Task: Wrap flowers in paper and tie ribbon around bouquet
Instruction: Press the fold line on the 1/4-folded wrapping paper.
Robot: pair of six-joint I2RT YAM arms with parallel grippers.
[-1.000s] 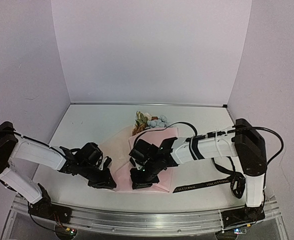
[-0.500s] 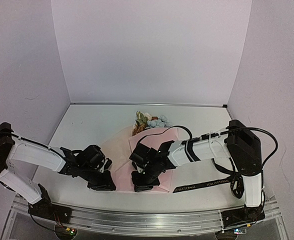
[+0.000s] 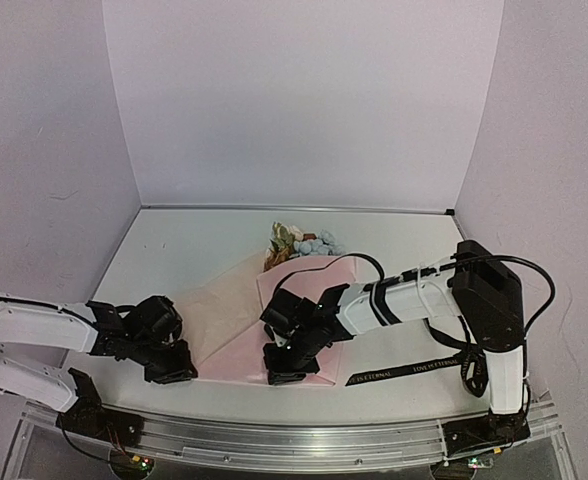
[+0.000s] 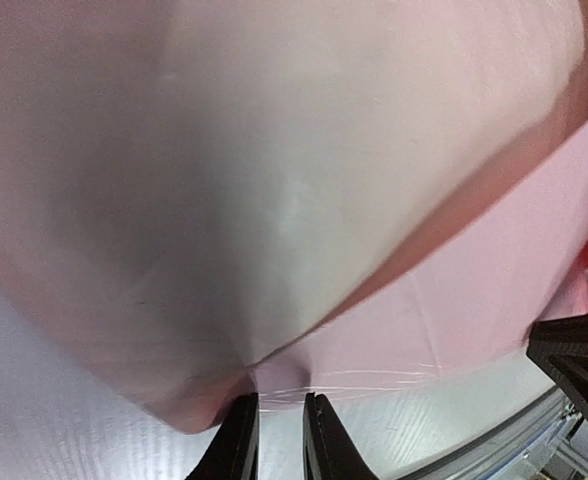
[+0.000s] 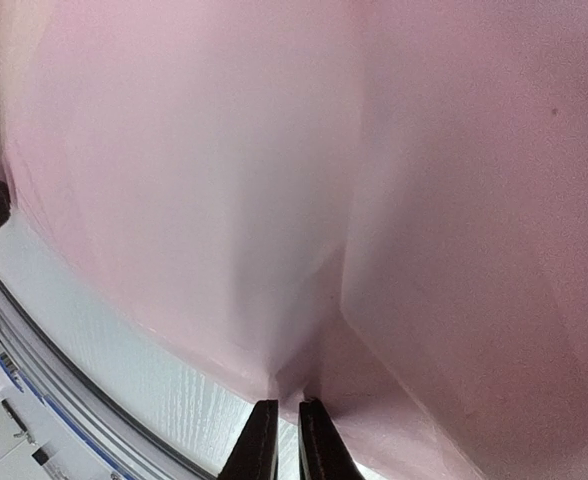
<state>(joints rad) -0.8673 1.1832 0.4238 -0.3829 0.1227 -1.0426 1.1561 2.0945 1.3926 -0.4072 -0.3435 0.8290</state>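
Pink paper is only partly folded over the flowers in the middle, the left claw and right claw are each almost shut, pinching its near edge, and the ribbon lies untied at the near right

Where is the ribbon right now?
Top view: the ribbon lies on the table, near right, between the pink paper and the right arm's base.

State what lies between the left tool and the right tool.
Only the paper spans from left tool to right tool; the top view shows it.
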